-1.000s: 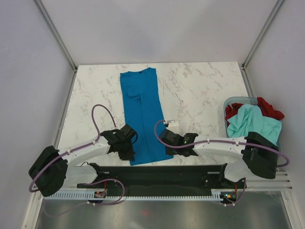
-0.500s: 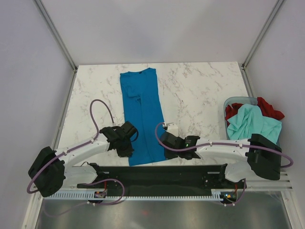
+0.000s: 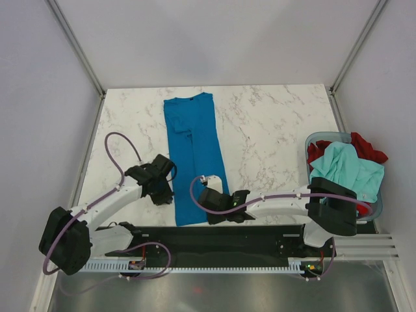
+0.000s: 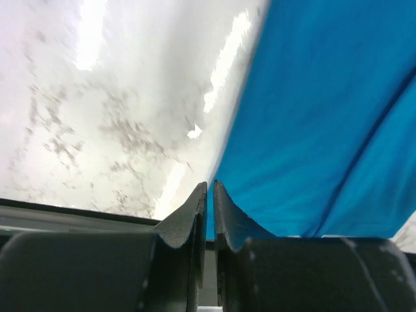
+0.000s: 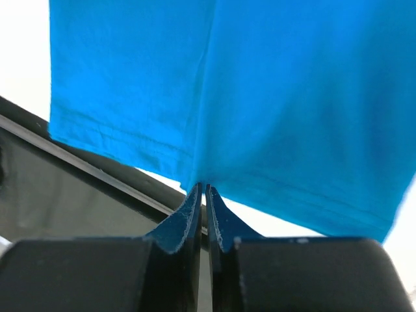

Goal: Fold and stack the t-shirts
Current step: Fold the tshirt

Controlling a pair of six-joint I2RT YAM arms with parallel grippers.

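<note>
The blue t-shirt [image 3: 192, 143] lies as a long narrow strip down the middle of the marble table [image 3: 273, 130], collar at the far end. My left gripper [image 3: 168, 193] is at the strip's near left edge. In the left wrist view it [image 4: 210, 185] is shut, with nothing between its tips. My right gripper [image 3: 209, 207] is over the near hem. Its wrist view shows it [image 5: 203, 187] shut on the hem of the blue t-shirt [image 5: 260, 84], where the cloth puckers. A mint-teal t-shirt [image 3: 344, 169] and a red t-shirt [image 3: 367, 148] lie in the basket.
The translucent grey-blue basket [image 3: 311, 140] stands at the table's right edge. The black base bar [image 3: 221, 237] of the arms runs along the near edge, just below the blue shirt's hem. Grey walls close the table in at the back and on both sides.
The right gripper has slid left along the near hem, onto the blue shirt. The left gripper has shifted slightly left and away from the near edge.
</note>
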